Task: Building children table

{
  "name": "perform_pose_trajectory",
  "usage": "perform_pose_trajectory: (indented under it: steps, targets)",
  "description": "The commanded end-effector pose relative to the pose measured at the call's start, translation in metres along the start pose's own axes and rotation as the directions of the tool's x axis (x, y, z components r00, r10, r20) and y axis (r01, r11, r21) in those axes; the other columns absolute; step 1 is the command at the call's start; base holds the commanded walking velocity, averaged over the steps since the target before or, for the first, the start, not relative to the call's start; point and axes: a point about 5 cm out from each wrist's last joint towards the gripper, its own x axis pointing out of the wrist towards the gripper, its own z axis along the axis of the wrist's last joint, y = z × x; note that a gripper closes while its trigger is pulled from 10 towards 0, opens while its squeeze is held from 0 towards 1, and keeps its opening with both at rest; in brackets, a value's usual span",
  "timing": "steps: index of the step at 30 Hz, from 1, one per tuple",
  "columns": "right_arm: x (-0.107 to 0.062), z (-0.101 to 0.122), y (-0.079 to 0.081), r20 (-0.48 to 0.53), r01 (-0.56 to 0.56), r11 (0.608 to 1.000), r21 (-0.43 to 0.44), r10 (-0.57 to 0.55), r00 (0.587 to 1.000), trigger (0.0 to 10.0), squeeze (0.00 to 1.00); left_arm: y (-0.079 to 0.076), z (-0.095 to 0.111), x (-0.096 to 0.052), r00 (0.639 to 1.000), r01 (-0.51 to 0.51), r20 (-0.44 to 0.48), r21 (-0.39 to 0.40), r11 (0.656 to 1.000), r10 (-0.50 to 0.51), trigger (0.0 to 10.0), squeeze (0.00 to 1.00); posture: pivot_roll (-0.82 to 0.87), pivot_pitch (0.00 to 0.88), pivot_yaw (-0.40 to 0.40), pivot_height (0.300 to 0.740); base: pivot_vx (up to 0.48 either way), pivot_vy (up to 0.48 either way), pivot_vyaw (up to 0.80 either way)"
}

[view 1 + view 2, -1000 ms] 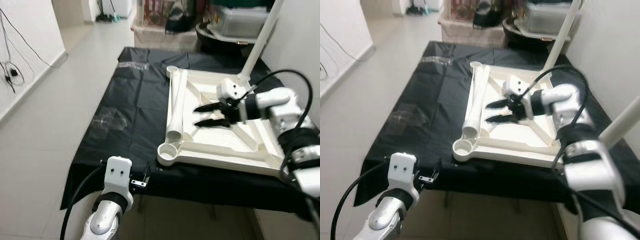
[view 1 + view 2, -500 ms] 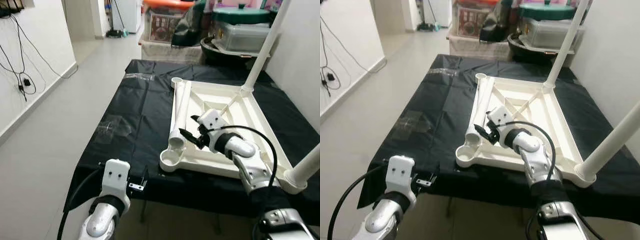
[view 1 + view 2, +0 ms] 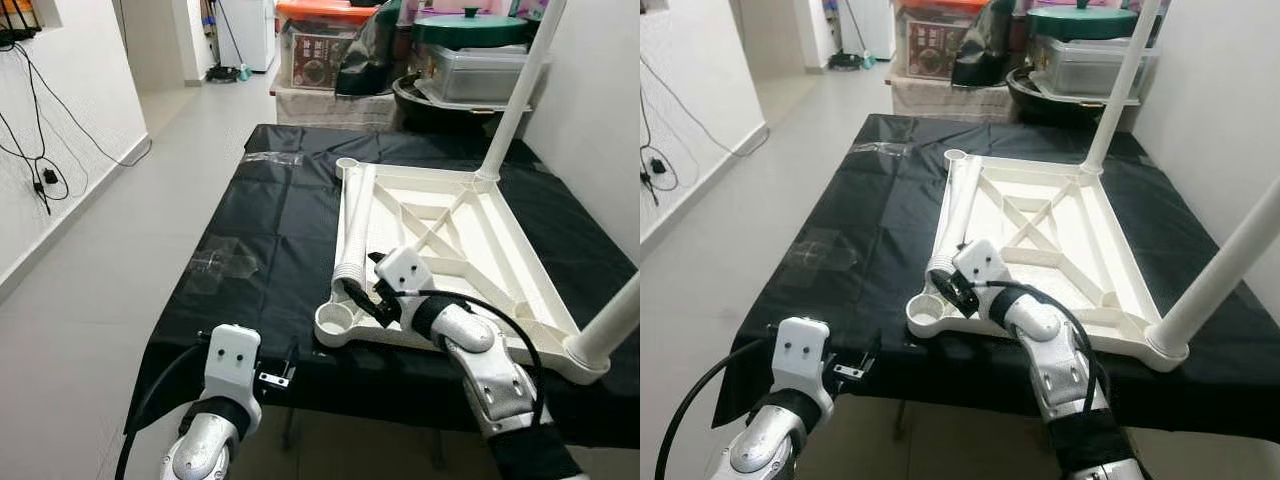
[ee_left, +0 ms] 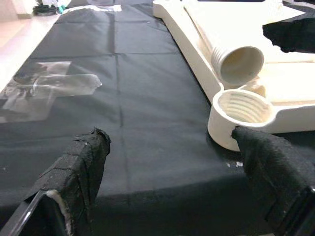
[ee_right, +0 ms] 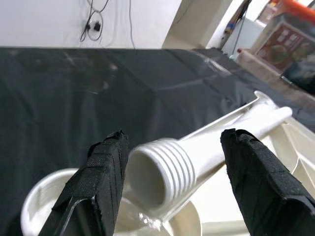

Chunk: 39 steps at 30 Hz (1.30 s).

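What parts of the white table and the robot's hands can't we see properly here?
- Right gripper: in the left eye view its own wrist block hides the finger bases at the loose leg.
- Tall screwed-in legs: tops cut off by the head views' upper and right edges.
- Tabletop: lies upside down, so its top face is hidden.
- Left gripper: hidden behind its wrist in the head views.

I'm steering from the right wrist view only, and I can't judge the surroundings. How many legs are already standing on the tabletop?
Observer: Two legs stand upright: one at the far corner, one at the near right corner.
Operator: And the left gripper?
Observer: The left gripper hovers low at the black cloth's near edge, fingers open, facing the empty threaded socket.
Operator: Anything else on the cloth?
Observer: Clear tape is stuck left of the tabletop.
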Motion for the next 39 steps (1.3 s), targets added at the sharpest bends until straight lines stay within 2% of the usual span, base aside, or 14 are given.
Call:
perform_pose_trajectory:
  steps: [1,3,7,14,20,26,31,39]
  targets:
    - [0.003,-0.003,0.008,-0.032,0.006,0.999,-0.039,-0.007,0.999,10.0,0.0,0.0,0.001,-0.003,1.0,0.002,0.002,0.002,1.0,-0.002,10.0,0.0,0.1,0.055,-0.041,0.74,0.0,0.0,0.0]
    - [0.009,-0.005,0.013,-0.065,0.033,0.997,-0.065,-0.037,0.997,10.0,0.0,-0.002,0.003,-0.004,1.0,0.003,0.005,0.003,1.0,-0.003,10.0,0.0,0.11,0.066,-0.047,0.74,0.0,0.0,0.0]
    - [0.013,-0.005,0.012,-0.077,0.071,0.995,-0.075,-0.077,0.994,10.0,0.0,-0.003,0.003,-0.005,1.0,0.003,0.008,0.002,1.0,-0.003,10.0,0.0,0.11,0.072,-0.051,0.74,0.0,0.0,0.0]
    - [0.019,-0.002,0.012,-0.091,0.084,0.994,-0.065,-0.09,0.992,10.0,0.0,-0.004,0.005,-0.007,1.0,0.002,0.009,-0.002,1.0,-0.002,10.0,0.0,0.12,0.081,-0.054,0.74,0.0,0.0,0.0]
    - [0.026,-0.002,0.017,-0.114,0.086,0.991,-0.104,-0.098,0.989,10.0,0.0,-0.006,0.007,-0.008,1.0,0.004,0.012,-0.005,1.0,-0.004,10.0,0.0,0.12,0.096,-0.06,0.74,0.0,0.0,0.0]
    - [0.028,-0.002,0.015,-0.115,0.105,0.989,-0.102,-0.116,0.987,10.0,0.0,-0.007,0.007,-0.008,1.0,0.002,0.011,-0.007,1.0,-0.001,10.0,0.0,0.12,0.096,-0.061,0.74,0.0,0.0,0.0]
    - [0.03,-0.003,0.015,-0.119,0.095,0.989,-0.115,-0.109,0.987,10.0,0.0,-0.007,0.008,-0.008,1.0,0.001,0.011,-0.009,1.0,-0.001,10.0,0.0,0.12,0.101,-0.064,0.74,0.0,0.0,0.0]
    - [0.03,-0.011,0.019,-0.156,0.021,0.991,-0.131,-0.041,0.987,10.0,0.0,-0.007,0.008,-0.008,1.0,-0.002,0.008,-0.015,1.0,0.002,10.0,0.0,0.11,0.11,-0.062,0.74,0.0,0.0,0.0]
